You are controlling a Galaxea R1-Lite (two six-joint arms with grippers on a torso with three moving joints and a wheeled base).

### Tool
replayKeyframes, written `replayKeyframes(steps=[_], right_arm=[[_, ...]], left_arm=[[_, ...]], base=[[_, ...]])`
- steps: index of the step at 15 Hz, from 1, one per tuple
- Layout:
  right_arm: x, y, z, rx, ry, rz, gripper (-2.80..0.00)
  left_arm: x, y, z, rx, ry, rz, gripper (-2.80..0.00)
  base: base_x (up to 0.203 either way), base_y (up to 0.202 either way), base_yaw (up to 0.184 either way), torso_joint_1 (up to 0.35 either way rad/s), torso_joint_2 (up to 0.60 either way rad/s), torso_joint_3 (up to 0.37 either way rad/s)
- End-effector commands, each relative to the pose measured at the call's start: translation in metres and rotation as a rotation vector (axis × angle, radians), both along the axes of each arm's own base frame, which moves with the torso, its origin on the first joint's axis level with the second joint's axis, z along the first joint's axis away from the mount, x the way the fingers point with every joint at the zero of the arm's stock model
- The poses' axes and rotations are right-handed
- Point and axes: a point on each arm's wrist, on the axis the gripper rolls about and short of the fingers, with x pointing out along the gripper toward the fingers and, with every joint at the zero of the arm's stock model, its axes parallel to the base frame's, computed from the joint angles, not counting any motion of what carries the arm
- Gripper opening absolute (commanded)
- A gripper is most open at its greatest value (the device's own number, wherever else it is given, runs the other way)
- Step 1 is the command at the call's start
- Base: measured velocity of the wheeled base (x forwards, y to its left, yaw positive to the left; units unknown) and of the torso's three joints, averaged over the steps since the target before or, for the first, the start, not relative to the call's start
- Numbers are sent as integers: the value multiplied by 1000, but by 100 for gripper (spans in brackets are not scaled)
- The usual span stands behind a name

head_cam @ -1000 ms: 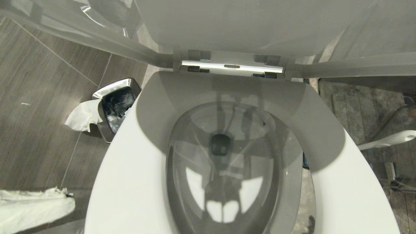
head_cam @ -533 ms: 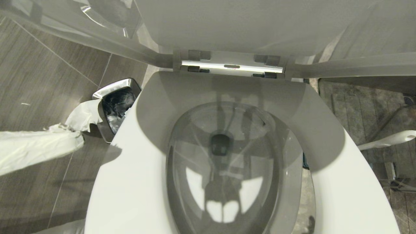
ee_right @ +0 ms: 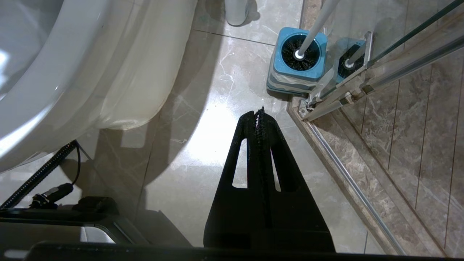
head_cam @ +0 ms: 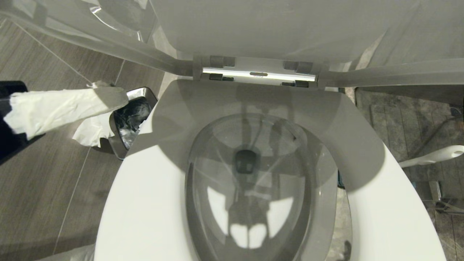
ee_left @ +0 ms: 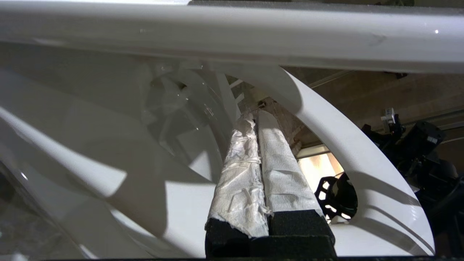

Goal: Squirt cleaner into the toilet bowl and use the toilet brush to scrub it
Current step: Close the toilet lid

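- The large glossy white ceramic toilet bowl (head_cam: 250,181) with its broad white seat serves as landmark; lid and seat hinge stand raised at its far end. No blue tint of cleaner shows on the porcelain, so squirting looks not yet done.
- The left tool (head_cam: 105,95), its fingers wrapped in crumpled white paper, hovers off the bowl's left side, above the small square steel bin (head_cam: 128,119); its fingers (ee_left: 279,170) are pressed together and pinch nothing.
- The right tool (ee_right: 259,116) hangs low off the bowl's right side, black fingers pressed together, empty, pointing at the floor tiles.
- The toilet brush, a long slim white plastic handle (head_cam: 433,156) rising from a square blue-and-grey base (ee_right: 297,59), stands on the floor right of the bowl, beside a glass shower door's metal rail (ee_right: 339,96).
- Judged handling: the brush is light and stiff, its smooth handle likely slippery; take hold high on the handle near the wider rounded end, lifting straight out so the light base stays put.
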Motion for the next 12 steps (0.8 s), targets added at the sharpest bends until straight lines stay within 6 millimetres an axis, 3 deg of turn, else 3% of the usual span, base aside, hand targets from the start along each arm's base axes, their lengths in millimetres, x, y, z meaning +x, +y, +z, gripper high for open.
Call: replayKeyframes(steps=[1,12], right_arm=[[0,0,0,0,2,0,-280],[0,0,0,0,2,0,-280]], left_arm=[[12,-8,1,-12,-19,-2,-280],[28,-16,2,-36,-67,44,-280]], base=[[0,0,0,0,0,0],[0,0,0,0,0,0]])
